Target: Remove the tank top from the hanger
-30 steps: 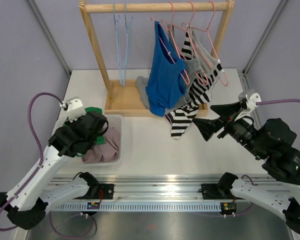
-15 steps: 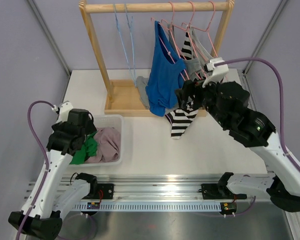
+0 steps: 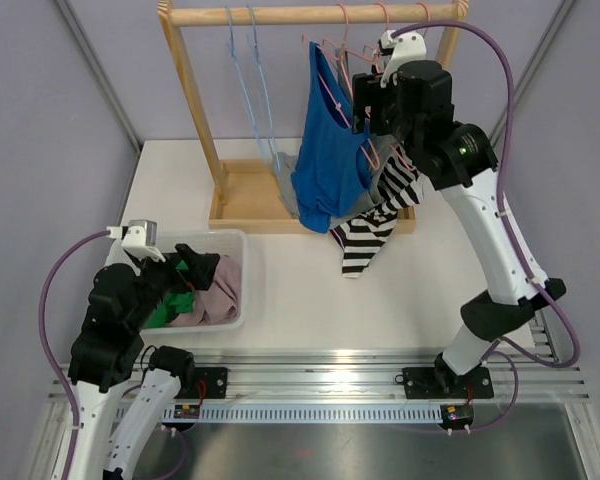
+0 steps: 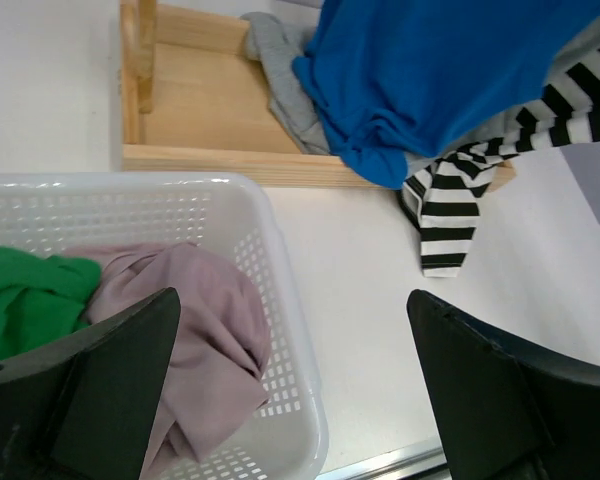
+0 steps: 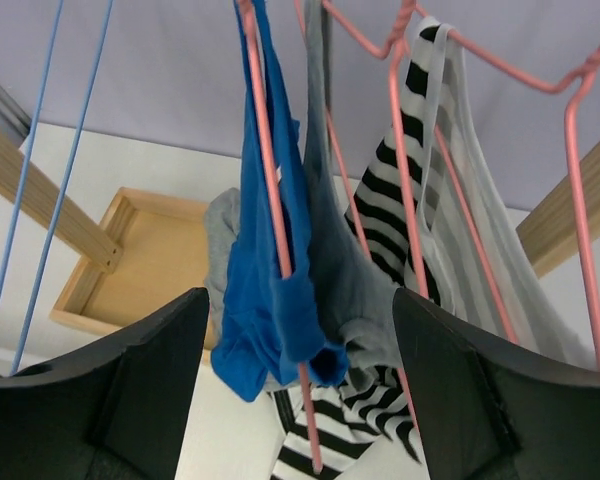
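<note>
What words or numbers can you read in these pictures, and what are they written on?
None can be read.
The blue tank top, striped tank top, basket and wooden rack show no print.
The small boards on the rail by the arm bases: too small to read.

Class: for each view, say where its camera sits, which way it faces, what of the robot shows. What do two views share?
Top external: above and behind the bases, looking down at the rack and basket; left arm and right arm show.
Left wrist: low over the basket, facing the rack's base; open left hand shows.
Right wrist: high among the hangers, facing the blue tank top; open right hand shows.
Shared: both wrist views show the blue tank top.
</note>
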Tool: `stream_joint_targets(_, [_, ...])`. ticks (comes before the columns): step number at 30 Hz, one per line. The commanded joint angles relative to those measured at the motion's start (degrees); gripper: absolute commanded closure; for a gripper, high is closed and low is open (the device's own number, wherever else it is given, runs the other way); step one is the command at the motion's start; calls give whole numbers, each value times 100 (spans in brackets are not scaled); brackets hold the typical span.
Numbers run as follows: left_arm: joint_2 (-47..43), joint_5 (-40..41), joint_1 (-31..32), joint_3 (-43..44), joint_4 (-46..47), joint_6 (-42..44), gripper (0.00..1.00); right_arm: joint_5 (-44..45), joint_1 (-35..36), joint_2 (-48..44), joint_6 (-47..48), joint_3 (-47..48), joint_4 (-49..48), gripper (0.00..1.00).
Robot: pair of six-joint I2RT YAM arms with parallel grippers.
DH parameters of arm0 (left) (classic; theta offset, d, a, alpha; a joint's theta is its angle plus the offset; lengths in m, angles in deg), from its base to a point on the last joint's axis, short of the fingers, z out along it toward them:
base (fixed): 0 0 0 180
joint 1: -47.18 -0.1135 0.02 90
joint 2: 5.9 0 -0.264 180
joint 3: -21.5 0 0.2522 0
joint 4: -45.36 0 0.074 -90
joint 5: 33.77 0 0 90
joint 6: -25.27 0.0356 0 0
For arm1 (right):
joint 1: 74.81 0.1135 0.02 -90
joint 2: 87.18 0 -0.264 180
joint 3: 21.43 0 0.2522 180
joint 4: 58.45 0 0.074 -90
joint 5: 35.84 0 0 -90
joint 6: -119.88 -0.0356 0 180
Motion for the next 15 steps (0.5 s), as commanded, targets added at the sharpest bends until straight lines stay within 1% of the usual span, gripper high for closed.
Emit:
stream_joint_targets(1, [-18, -722, -5, -105, 498, 155, 1, -406, -172, 516, 402, 594, 2, 20])
stream_joint_targets(2, [8, -713, -14, -114, 498, 155, 1, -415, -181, 649, 411, 909, 54, 21])
stream_joint_targets(3, [35, -713, -5, -114, 507, 137, 1, -476, -190, 781, 454, 1060, 89, 26])
stream_joint_targets(5, [158, -783, -5, -88, 498, 137, 1, -556, -207, 1150, 472, 1472, 159, 29])
stream_joint_targets(6, [176, -801, -5, -96, 507, 146, 1, -573, -207, 1265, 516, 1596, 168, 29])
stream_joint_targets(9, [220, -828, -5, -105, 507, 146, 1, -521, -225, 1582, 551, 1826, 90, 37])
stream_joint_targets(10, [220, -810, -14, -105, 507, 146, 1, -460, -216, 1669, 543, 1843, 46, 46])
stream_joint_targets(13, [167, -836, -5, -123, 533, 137, 1, -538, -216, 1749, 473, 1817, -104, 55])
stream_joint_targets(14, [158, -854, -14, -123, 525, 137, 1, -564, -216, 1749, 446, 1817, -165, 63])
stream_joint_targets(15, [158, -871, -5, -123, 525, 146, 1, -582, -216, 1758, 394, 1817, -192, 67])
